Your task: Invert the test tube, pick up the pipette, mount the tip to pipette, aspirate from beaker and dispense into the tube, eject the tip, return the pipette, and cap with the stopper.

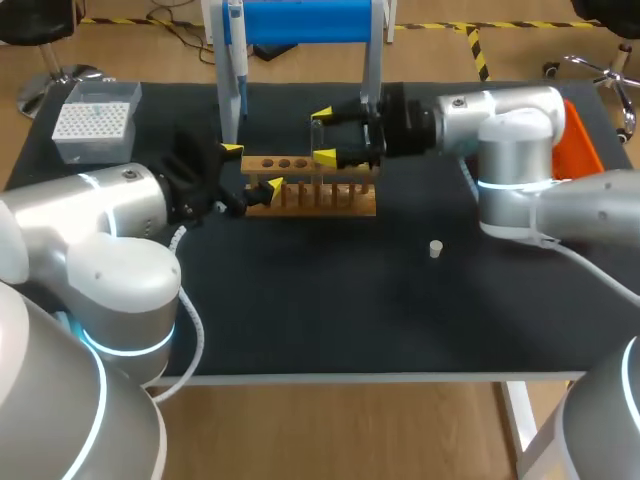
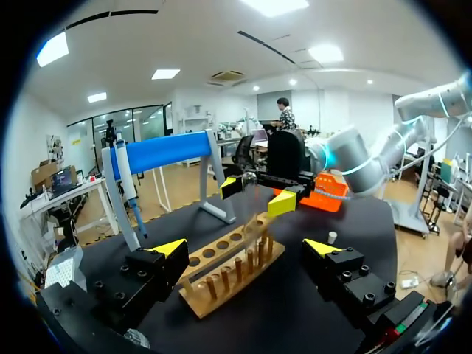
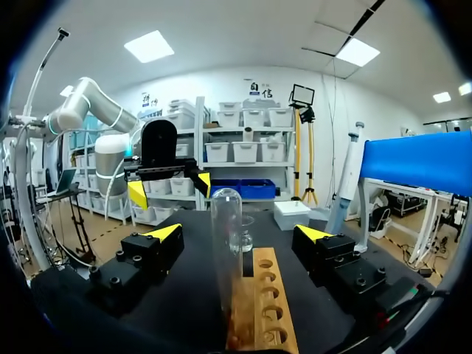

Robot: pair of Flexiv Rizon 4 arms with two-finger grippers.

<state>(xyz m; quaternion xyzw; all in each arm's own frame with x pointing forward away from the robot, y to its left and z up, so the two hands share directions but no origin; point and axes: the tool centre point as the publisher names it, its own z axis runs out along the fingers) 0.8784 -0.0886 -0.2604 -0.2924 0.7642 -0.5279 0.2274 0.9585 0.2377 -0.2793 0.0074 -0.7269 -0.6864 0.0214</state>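
A clear test tube (image 3: 226, 258) stands in the wooden rack (image 1: 310, 188) with its rounded end up, near the rack's middle. My right gripper (image 1: 323, 135) is open around the tube; the fingers flank it without touching, as the right wrist view shows (image 3: 238, 233). My left gripper (image 1: 252, 168) is open at the rack's left end, with the rack (image 2: 228, 269) just ahead of its fingers. The pipette (image 1: 235, 60) hangs on the blue stand at the back. A small beaker (image 3: 245, 237) shows behind the tube. The white stopper (image 1: 435, 248) lies on the mat to the right.
A grey tip box (image 1: 95, 118) sits at the back left corner. An orange item (image 1: 582, 145) lies at the right edge behind my right arm. The blue stand (image 1: 300, 22) rises right behind the rack.
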